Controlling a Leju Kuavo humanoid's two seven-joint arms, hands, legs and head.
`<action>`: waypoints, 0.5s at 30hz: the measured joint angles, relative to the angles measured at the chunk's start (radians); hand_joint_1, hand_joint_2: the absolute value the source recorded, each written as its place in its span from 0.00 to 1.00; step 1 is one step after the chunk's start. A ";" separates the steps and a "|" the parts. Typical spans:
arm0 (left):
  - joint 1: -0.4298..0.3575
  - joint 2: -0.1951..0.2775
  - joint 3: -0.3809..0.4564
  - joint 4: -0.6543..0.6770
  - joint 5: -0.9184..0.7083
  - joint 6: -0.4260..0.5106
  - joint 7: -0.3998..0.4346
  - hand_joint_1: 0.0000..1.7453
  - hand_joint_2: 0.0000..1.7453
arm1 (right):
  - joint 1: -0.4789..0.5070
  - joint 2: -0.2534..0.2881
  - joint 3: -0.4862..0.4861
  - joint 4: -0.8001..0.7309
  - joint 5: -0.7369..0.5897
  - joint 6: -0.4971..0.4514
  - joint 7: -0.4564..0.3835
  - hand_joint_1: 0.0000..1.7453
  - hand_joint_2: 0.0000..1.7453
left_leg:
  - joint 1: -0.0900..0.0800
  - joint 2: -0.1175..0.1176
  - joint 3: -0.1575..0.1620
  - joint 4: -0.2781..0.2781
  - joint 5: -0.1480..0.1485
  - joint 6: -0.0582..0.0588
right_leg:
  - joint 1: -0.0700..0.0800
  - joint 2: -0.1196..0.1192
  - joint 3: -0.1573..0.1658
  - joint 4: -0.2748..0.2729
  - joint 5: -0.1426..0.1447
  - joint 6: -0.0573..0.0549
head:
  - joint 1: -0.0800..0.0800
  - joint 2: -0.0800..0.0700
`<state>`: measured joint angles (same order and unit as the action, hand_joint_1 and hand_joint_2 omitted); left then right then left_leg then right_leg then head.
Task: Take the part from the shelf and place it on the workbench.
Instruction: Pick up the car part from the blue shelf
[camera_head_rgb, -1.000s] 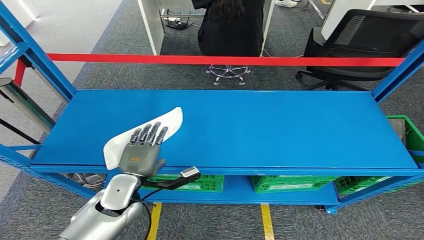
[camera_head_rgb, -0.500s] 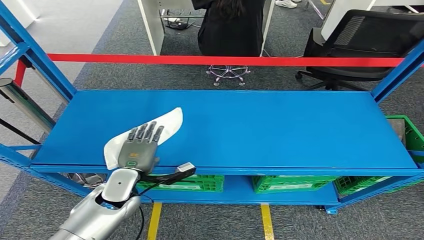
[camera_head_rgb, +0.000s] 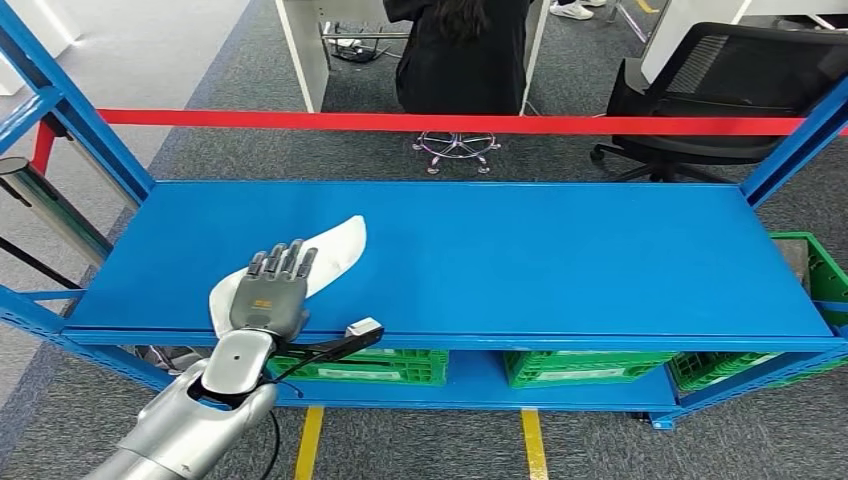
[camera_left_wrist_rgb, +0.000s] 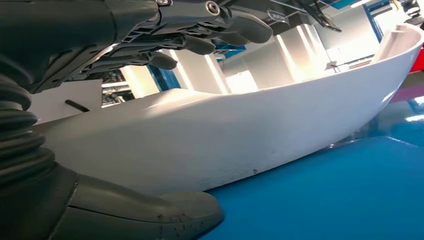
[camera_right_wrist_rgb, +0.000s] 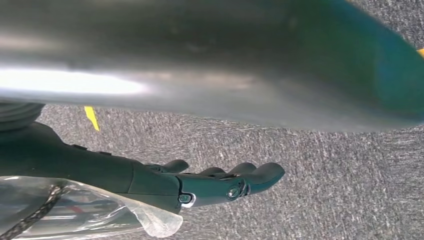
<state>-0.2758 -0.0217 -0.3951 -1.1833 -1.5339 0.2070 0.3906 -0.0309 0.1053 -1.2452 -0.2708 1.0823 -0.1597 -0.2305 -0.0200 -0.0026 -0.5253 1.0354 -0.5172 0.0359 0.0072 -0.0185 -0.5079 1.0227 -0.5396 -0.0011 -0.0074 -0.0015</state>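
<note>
A white curved part (camera_head_rgb: 338, 243) lies on the blue shelf (camera_head_rgb: 560, 250), toward its near left. My left hand (camera_head_rgb: 271, 296) rests flat over the part's near end, fingers stretched out along it. In the left wrist view the part (camera_left_wrist_rgb: 260, 130) runs between the dark fingers (camera_left_wrist_rgb: 200, 30) on one side and the thick thumb (camera_left_wrist_rgb: 150, 212) on the other, which lies by the shelf surface; the hand is not closed on the part. My right hand (camera_right_wrist_rgb: 205, 186) hangs over grey carpet, fingers loosely extended, holding nothing.
A red bar (camera_head_rgb: 450, 121) crosses behind the shelf, with blue uprights (camera_head_rgb: 85, 120) at both ends. A person (camera_head_rgb: 460, 55) sits beyond it, beside a black office chair (camera_head_rgb: 720, 90). Green crates (camera_head_rgb: 580, 365) sit on the lower level.
My left hand has shifted slightly away from the shelf's near edge and a little left along the part. The part has not moved.
</note>
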 joint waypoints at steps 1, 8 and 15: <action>-0.001 0.000 0.001 0.001 0.000 -0.003 0.001 0.00 1.00 | 0.000 0.000 -0.001 0.000 0.000 0.000 0.000 0.00 0.00 | 0.000 0.000 0.000 0.000 0.000 0.000 | 0.000 0.000 0.000 0.000 0.000 0.000 | 0.000 0.000; -0.010 0.000 0.011 0.010 0.000 -0.029 0.008 0.46 1.00 | -0.001 0.000 -0.003 0.000 0.006 0.005 0.005 0.00 0.00 | 0.000 0.000 0.002 0.000 0.000 0.000 | 0.000 0.000 0.002 0.000 0.000 0.000 | 0.000 0.000; -0.010 0.003 0.019 0.031 0.000 -0.048 0.010 1.00 1.00 | -0.001 0.000 -0.004 0.001 0.012 0.005 0.005 0.00 0.00 | 0.000 0.000 0.003 0.000 0.000 0.000 | 0.000 0.000 0.003 0.000 0.000 0.000 | 0.000 0.000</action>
<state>-0.2854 -0.0189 -0.3762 -1.1526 -1.5339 0.1588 0.4005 -0.0321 0.1049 -1.2495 -0.2695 1.0942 -0.1546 -0.2258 -0.0200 -0.0026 -0.5226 1.0353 -0.5171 0.0359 0.0072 -0.0188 -0.5054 1.0226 -0.5395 -0.0011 -0.0075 -0.0015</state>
